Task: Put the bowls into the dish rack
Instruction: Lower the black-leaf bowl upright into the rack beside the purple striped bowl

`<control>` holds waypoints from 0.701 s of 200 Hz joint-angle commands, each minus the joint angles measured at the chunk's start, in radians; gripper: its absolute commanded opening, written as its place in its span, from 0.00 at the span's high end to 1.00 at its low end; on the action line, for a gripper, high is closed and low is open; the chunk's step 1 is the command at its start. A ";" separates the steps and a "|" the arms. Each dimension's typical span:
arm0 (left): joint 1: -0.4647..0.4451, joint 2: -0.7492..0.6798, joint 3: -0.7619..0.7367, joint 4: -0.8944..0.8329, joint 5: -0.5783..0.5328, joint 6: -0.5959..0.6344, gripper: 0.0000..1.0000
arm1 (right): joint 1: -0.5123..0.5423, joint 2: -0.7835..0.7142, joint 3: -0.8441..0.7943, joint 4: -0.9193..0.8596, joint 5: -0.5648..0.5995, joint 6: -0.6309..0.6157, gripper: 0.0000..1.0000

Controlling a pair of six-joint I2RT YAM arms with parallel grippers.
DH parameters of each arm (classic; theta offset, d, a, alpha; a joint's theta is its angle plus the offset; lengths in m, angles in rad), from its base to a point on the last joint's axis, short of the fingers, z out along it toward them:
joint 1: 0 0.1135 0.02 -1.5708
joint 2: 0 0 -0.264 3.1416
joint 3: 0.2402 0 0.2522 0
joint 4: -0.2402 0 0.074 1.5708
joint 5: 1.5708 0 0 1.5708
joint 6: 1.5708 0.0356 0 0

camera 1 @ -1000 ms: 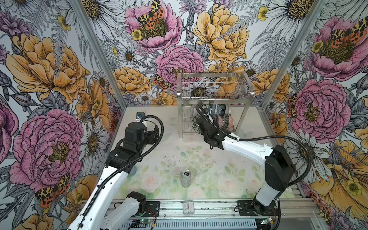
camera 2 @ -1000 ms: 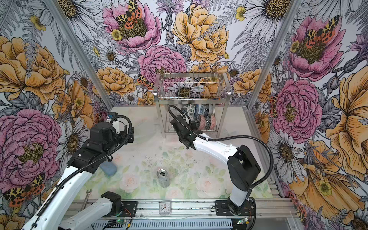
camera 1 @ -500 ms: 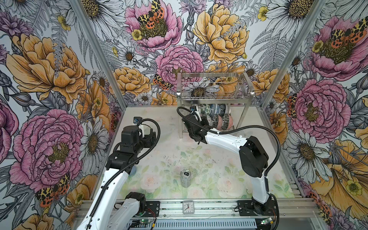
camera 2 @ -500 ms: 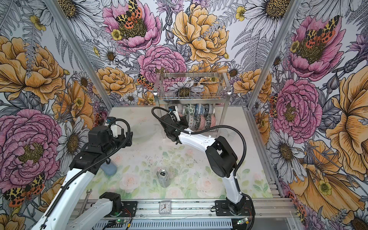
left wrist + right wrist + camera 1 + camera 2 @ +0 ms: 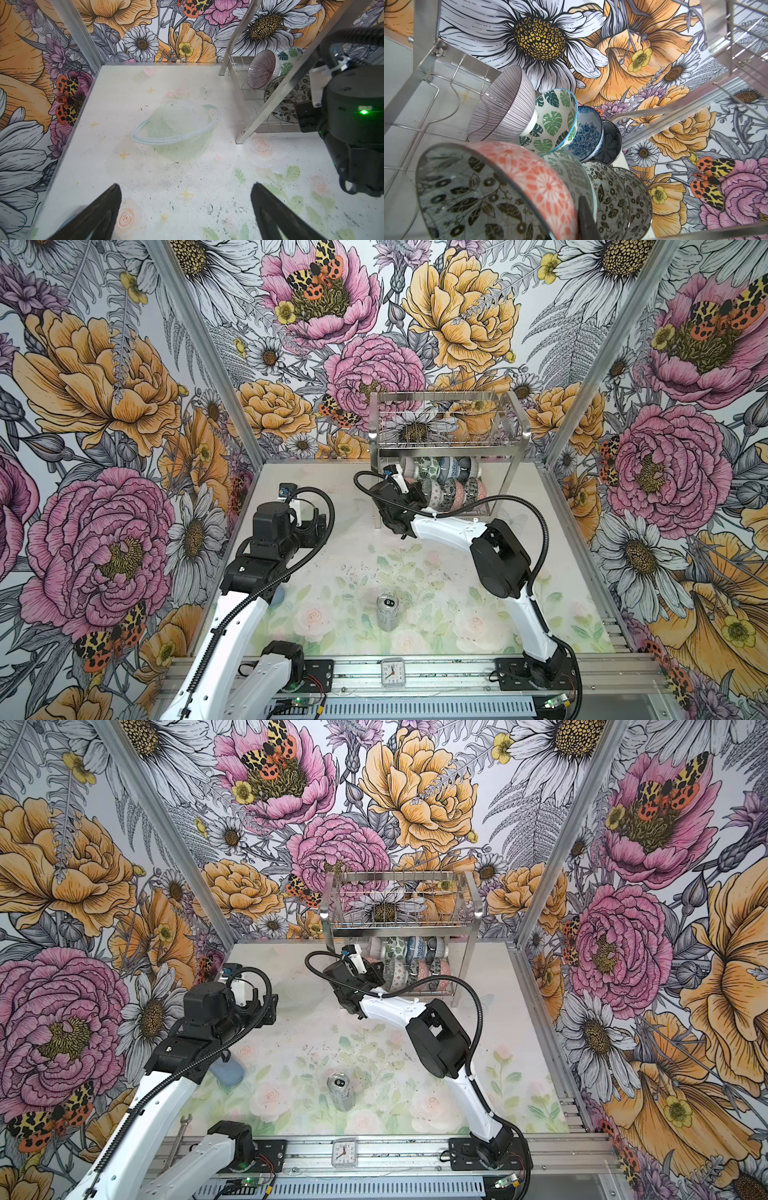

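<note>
Since a second ago our right arm has folded its elbow in toward the middle of the worktop [image 5: 332, 572], and the right gripper [image 5: 420, 494] has slid leftward along the lower tier of the dish rack [image 5: 449, 450]. Our left arm has barely shifted.

We see the dish rack standing at the worktop's far edge, right of centre. The bowls [image 5: 446, 485] sit on edge in its lower tier, in two rows. At the back are a purple-striped bowl [image 5: 506, 104], a green-leaf bowl [image 5: 554, 120], a blue floral bowl [image 5: 585, 133] and a dark bowl [image 5: 610, 143]. In front stand black-leaf bowls [image 5: 610, 197].

At the left end of the front row, our right claw is pressed together on the rim of the pink-backed bowl [image 5: 546, 182]. Only one of its fingers [image 5: 586, 220] shows, lying against the pink outside.

Our left gripper [image 5: 185, 207] is spread wide and holds nothing, hovering over bare worktop near the left edge.

A silver can [image 5: 387, 612] stands upright near the middle of the front edge, well apart from both claws.
</note>
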 commanded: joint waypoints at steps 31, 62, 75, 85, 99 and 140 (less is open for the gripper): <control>0.012 -0.004 -0.008 0.023 0.032 0.001 0.01 | -0.028 0.063 0.081 0.076 0.071 -0.065 1.00; 0.012 -0.003 -0.007 0.023 0.033 0.000 0.01 | -0.034 0.101 0.113 0.082 0.073 -0.081 1.00; 0.012 -0.003 -0.007 0.023 0.033 0.000 0.01 | -0.037 0.117 0.127 0.083 0.080 -0.090 1.00; 0.012 -0.003 -0.007 0.022 0.033 0.000 0.01 | -0.040 0.130 0.136 0.083 0.083 -0.093 1.00; 0.013 -0.002 -0.007 0.023 0.032 0.000 0.02 | -0.045 0.145 0.146 0.083 0.088 -0.100 1.00; 0.013 -0.003 -0.008 0.023 0.030 0.001 0.01 | -0.048 0.172 0.162 0.084 0.090 -0.118 1.00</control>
